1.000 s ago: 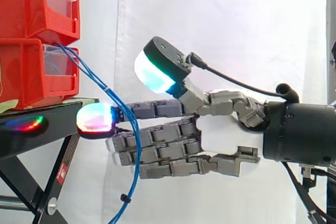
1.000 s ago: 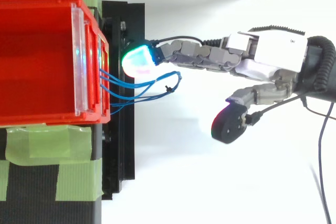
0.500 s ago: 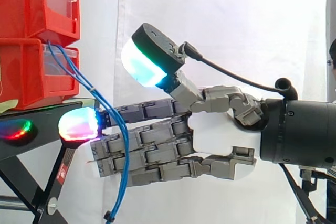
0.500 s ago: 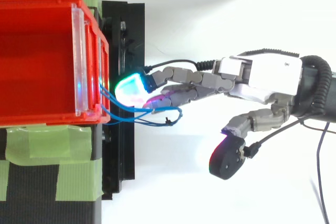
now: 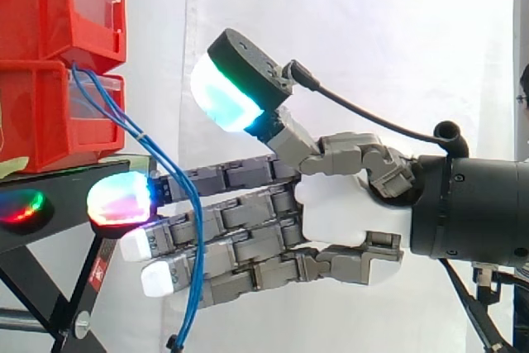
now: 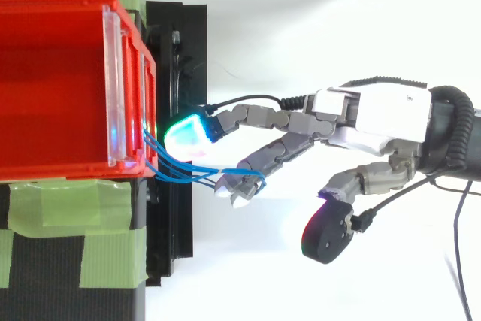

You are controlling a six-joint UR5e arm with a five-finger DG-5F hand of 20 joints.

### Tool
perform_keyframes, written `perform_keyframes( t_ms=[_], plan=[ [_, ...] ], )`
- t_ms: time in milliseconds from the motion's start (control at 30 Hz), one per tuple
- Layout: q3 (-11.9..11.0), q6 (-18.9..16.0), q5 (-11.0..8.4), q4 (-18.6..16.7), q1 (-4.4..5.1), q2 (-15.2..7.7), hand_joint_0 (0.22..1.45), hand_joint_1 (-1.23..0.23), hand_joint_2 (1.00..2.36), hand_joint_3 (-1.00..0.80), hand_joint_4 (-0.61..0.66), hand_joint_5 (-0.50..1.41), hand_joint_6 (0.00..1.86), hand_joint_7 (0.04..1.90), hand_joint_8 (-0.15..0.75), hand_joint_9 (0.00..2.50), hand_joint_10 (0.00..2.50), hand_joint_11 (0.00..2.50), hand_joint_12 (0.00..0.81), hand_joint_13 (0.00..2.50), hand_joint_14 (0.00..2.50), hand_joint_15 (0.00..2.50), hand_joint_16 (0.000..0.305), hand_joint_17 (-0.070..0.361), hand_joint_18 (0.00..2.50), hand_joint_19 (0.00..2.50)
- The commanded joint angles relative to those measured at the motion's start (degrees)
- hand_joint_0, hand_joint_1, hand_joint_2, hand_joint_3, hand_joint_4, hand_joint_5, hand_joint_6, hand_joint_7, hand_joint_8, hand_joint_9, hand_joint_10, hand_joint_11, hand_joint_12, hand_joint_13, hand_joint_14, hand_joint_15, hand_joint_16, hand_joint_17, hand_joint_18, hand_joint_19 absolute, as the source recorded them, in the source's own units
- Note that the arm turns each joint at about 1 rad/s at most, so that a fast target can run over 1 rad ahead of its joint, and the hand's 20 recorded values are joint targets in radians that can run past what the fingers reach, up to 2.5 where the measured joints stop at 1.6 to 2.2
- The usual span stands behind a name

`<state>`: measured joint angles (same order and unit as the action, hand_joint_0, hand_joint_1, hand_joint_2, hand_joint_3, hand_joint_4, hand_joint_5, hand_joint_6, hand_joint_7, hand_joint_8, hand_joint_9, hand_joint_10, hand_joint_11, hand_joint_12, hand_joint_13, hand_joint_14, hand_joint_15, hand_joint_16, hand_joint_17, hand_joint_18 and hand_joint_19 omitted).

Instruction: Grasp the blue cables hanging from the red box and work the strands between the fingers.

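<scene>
Moved: I see the lower fingers have fanned down from the top one.
Fingers: straight and spread, thumb lifted away, nothing clamped.
Thin blue cables: hang from the red plastic bin across the fingers. From the top view, I see their loop at a lower fingertip.
Surroundings: black metal stand, white curtain.
Hand: palm level, reaching left.

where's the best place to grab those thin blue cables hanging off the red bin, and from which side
Probably best: take the thin blue cables on the free stretch hanging below the red plastic bin, where the strands run close together. Come from the open side away from the bin, fingers level across them; the top ends sit in the bin and the black stand blocks that side.
</scene>
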<state>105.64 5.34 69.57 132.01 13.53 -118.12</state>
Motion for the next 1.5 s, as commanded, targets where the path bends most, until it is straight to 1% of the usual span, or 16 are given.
perform_keyframes(
  t_ms=[0,133,200,233,300,533,833,1033,1133,1200,1267,1333,1367,1433,1467],
  plan=[
    [0.0,-0.2,0.04,0.0,0.00,0.0,0.67,-0.59,1.00,-1.00,0.22,-0.23,0.00,0.61,0.384,0.71,0.01,0.29,0.415,0.86,0.02,0.52,0.052,0.117,0.61,0.20],
    [0.0,-0.6,0.04,0.0,0.00,0.0,0.67,-0.59,1.00,-1.00,0.22,-0.22,0.00,0.61,0.384,0.72,0.01,0.29,0.414,0.86,0.02,0.52,0.052,0.116,0.62,0.21],
    [-0.4,-0.7,0.04,0.0,0.00,0.0,0.67,-0.59,1.00,-1.00,0.22,-0.22,0.00,0.61,0.384,0.72,0.01,0.30,0.414,0.86,0.02,0.52,0.052,0.116,0.62,0.20],
    [-0.4,-0.7,-0.22,0.0,0.00,0.0,0.67,-0.59,1.00,-1.00,0.22,-0.22,0.00,0.61,0.382,0.72,0.01,0.29,0.413,0.87,0.02,0.52,0.051,0.116,0.62,0.20],
    [-0.5,-0.5,-0.22,0.0,0.00,0.0,0.68,-0.59,1.00,-1.00,0.22,-0.22,0.00,0.61,0.388,0.76,0.01,0.37,0.414,0.89,0.02,0.56,0.051,0.115,0.63,0.21],
    [-0.9,0.0,-0.31,0.0,0.00,0.0,0.68,-0.59,1.00,-1.00,0.22,-0.21,0.00,0.62,0.393,0.81,0.01,0.46,0.422,0.94,0.02,0.63,0.051,0.116,0.66,0.24],
    [-1.1,0.0,-0.22,0.0,0.09,0.0,0.68,-0.59,1.00,-1.00,0.22,-0.19,0.00,0.63,0.401,0.92,0.02,0.71,0.436,1.03,0.02,0.78,0.052,0.116,0.70,0.30],
    [-1.5,-0.1,-0.05,0.1,0.09,0.0,0.69,-0.59,1.00,-1.00,0.23,-0.17,0.01,0.64,0.403,1.00,0.02,0.92,0.449,1.11,0.02,0.95,0.056,0.126,0.85,0.44],
    [-1.7,-0.1,-0.05,0.4,0.09,0.0,0.69,-0.59,1.00,-1.00,0.23,-0.17,0.01,0.64,0.393,1.04,0.02,1.09,0.439,1.19,0.02,1.13,0.058,0.130,0.92,0.57],
    [-2.0,-0.1,0.04,0.9,0.09,0.0,0.69,-0.59,1.00,-1.00,0.24,-0.16,0.01,0.64,0.390,1.06,0.01,1.15,0.428,1.22,0.02,1.21,0.060,0.135,0.98,0.65],
    [-2.1,-0.2,0.22,1.3,0.09,0.0,0.70,-0.59,1.00,-1.00,0.24,-0.15,0.01,0.65,0.381,1.09,0.01,1.23,0.420,1.28,0.01,1.32,0.063,0.142,1.06,0.80],
    [-2.3,-0.2,0.48,1.7,0.09,0.0,0.70,-0.60,1.00,-1.00,0.25,-0.15,0.01,0.65,0.370,1.13,0.01,1.34,0.408,1.34,0.01,1.46,0.064,0.144,1.19,0.98],
    [-2.3,-0.2,0.57,1.9,0.09,0.0,0.70,-0.60,1.00,-1.00,0.25,-0.14,0.01,0.66,0.358,1.15,0.01,1.40,0.398,1.37,0.00,1.56,0.063,0.141,1.26,1.13],
    [-2.4,-0.5,0.92,2.9,0.09,0.0,0.70,-0.60,1.00,-1.00,0.25,-0.13,0.01,0.66,0.348,1.17,0.03,1.50,0.397,1.34,0.28,1.52,0.060,0.136,1.34,1.27],
    [-2.5,-0.8,0.83,3.2,0.09,0.1,0.70,-0.60,1.00,-1.00,0.25,-0.12,0.01,0.67,0.338,1.15,0.15,1.52,0.392,1.31,0.52,1.45,0.058,0.129,1.38,1.42]
  ],
)
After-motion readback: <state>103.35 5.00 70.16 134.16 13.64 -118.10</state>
